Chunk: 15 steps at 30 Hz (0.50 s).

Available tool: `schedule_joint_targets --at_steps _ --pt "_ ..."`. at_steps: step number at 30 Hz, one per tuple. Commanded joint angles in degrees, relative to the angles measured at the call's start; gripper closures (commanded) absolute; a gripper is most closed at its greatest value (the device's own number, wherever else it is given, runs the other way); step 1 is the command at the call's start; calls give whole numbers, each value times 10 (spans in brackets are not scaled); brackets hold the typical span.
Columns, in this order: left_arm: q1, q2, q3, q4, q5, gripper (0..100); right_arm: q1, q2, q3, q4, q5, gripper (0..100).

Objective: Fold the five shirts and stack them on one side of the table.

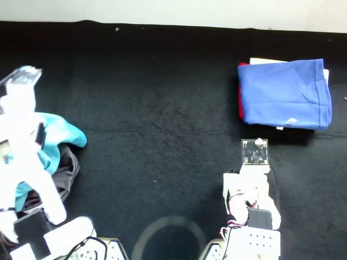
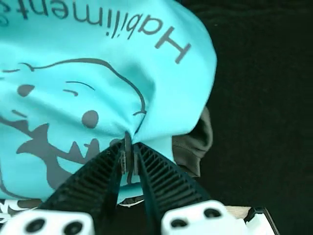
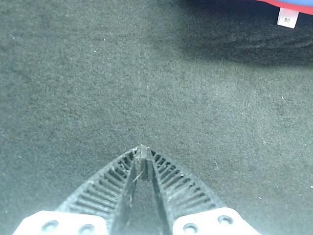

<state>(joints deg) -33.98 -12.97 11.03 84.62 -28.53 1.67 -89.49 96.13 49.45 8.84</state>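
The left gripper (image 2: 128,149) is clenching a pinch of the turquoise shirt (image 2: 98,73), and the printed cloth is bunching around its fingertips at the table's left side. A dark grey garment (image 2: 195,142), probably another shirt, is lying crumpled under it. The right gripper (image 3: 142,159) is pressing its fingers together on nothing, hanging over the black table cover (image 3: 98,73). Beyond it, at the far right, a folded blue shirt (image 1: 284,92) is topping a stack, with a red edge (image 1: 240,97) and a white edge (image 1: 265,61) peeking out. A pale strip (image 1: 217,11) of the room is running behind the table.
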Motion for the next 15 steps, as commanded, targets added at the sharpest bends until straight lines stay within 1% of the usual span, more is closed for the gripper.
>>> schedule_joint_targets --at_steps 1,4,6,12,15 --pt "81 -24 -128 77 42 991 -6 -5 43 -6 -3 989" --pt "160 -24 -222 126 68 991 -6 -5 43 -6 -3 989" --pt "215 -24 -279 143 80 991 -6 -5 43 -6 -3 989" --pt "377 -20 -412 147 90 991 -6 -5 43 -7 -3 989" --pt "453 -19 -458 146 90 991 -6 -5 43 -7 -3 989"
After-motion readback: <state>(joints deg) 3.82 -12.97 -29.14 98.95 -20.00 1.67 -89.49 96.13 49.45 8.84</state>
